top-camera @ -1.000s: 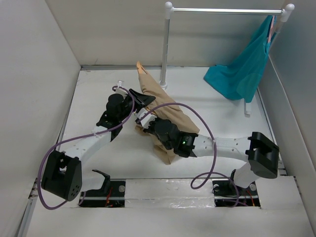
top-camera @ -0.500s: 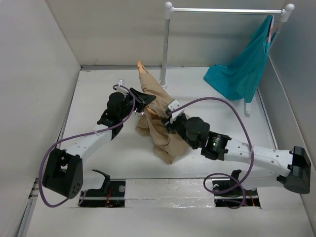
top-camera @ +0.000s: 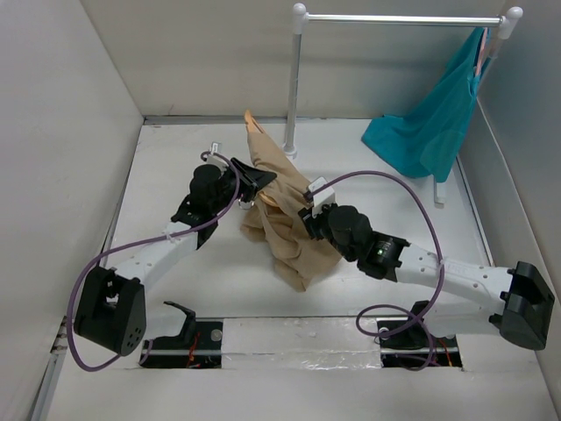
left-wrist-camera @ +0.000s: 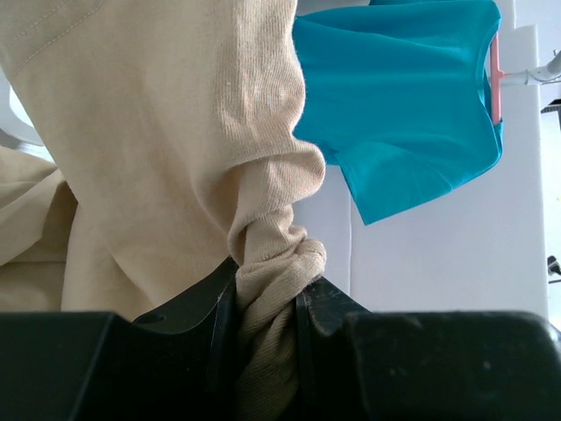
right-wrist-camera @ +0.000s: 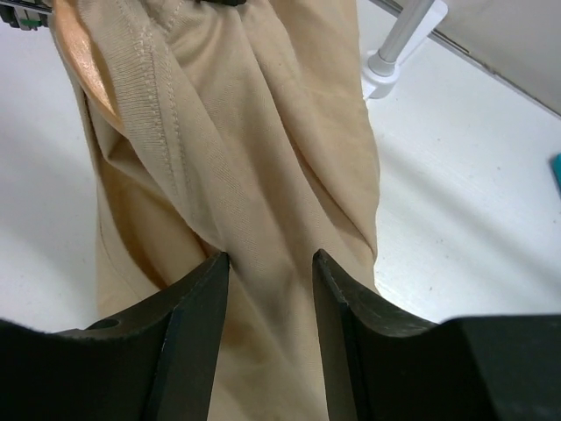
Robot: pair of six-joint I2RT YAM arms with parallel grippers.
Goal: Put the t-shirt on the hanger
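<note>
Left gripper [left-wrist-camera: 266, 294] jaws clamp a bunched fold of the t-shirt [left-wrist-camera: 166, 149]; right gripper [right-wrist-camera: 270, 267] jaws stand apart, straddling its fabric.

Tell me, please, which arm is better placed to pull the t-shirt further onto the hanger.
Probably the right: the right gripper is open astride t-shirt fabric near the hanger. The left gripper is shut on a bunched fold, anchoring it.
</note>
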